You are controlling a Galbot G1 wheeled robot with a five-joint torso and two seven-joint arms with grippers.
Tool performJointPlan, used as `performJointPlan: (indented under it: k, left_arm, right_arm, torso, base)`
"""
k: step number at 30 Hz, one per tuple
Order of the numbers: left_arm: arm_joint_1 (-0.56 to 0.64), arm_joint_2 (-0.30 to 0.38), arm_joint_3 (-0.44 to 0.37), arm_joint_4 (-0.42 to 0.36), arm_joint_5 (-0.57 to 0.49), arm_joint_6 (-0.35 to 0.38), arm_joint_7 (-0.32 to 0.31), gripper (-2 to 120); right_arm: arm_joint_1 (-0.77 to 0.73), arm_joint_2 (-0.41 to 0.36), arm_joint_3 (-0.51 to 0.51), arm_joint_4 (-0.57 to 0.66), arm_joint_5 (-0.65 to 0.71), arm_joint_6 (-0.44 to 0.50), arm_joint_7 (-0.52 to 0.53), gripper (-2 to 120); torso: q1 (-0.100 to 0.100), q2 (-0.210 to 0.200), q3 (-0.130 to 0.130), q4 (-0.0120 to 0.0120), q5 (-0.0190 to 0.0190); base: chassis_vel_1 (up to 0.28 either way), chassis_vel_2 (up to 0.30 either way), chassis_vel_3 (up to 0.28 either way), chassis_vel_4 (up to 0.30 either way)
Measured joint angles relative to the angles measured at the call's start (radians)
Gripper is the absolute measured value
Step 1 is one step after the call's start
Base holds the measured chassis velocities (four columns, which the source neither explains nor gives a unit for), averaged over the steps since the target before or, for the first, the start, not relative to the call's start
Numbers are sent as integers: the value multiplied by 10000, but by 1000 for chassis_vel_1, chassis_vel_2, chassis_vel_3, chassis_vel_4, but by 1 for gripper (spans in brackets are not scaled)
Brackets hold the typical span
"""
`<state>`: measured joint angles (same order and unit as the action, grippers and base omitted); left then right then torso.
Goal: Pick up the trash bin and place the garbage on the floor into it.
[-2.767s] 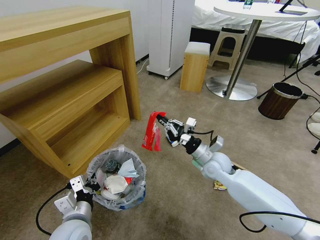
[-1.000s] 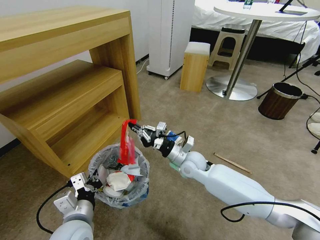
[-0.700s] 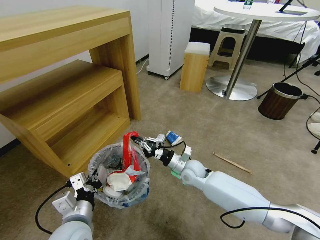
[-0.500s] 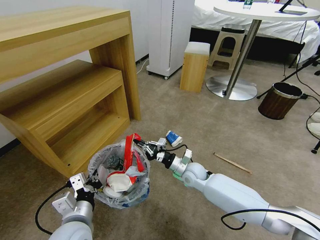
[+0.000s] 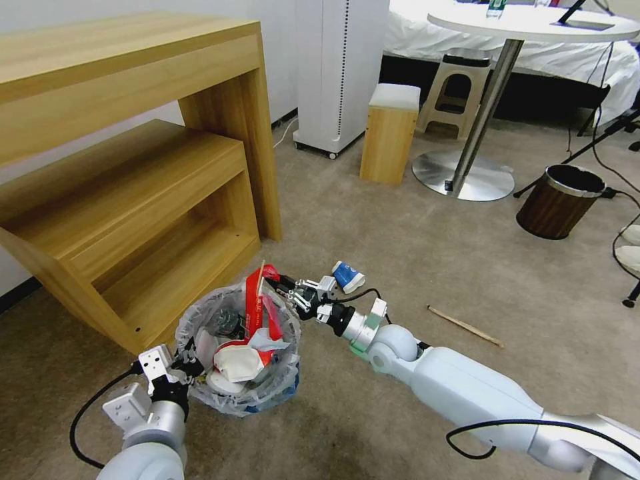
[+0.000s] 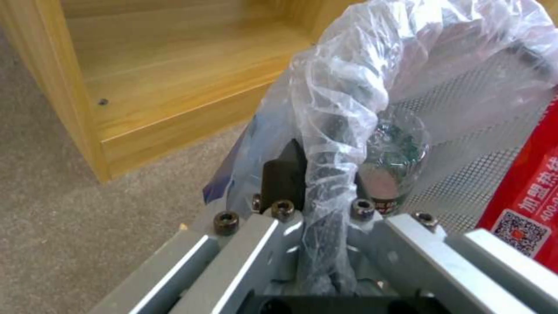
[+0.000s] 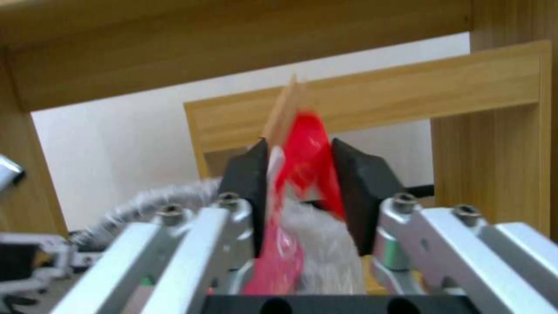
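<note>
Right gripper (image 5: 279, 283) has come down from high up; now sits at far edge of trash bin (image 5: 237, 347). Red wrapper (image 5: 254, 307) hangs straight down from it into bin, long side up-and-down. Pads look parted around wrapper, maybe letting go. Left gripper (image 5: 181, 368) pinches bin's near rim, bag between fingers.

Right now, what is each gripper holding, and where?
Left gripper: plastic-lined trash bin, by its rim. Right gripper: red wrapper, by its upper end.
</note>
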<state>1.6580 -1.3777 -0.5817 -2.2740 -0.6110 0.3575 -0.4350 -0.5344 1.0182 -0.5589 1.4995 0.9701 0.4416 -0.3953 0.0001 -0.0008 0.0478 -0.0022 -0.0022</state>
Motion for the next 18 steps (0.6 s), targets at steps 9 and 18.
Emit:
performJointPlan:
  k: [9,18]
  left_arm:
    - [-315,189,-240,317,-440,51,-158,1]
    - [-393,378,-331,666,-515,52,-175,1]
  right_arm:
    - [-289,-375,204,1011,151,-170,118,69]
    - [-1031,-1052,941,2366,68,-581,1101,99]
  torso:
    - [0,0,0,1,2]
    - [0,0,0,1,2]
  base:
    - [0,0,0,0]
    - [0,0,0,0]
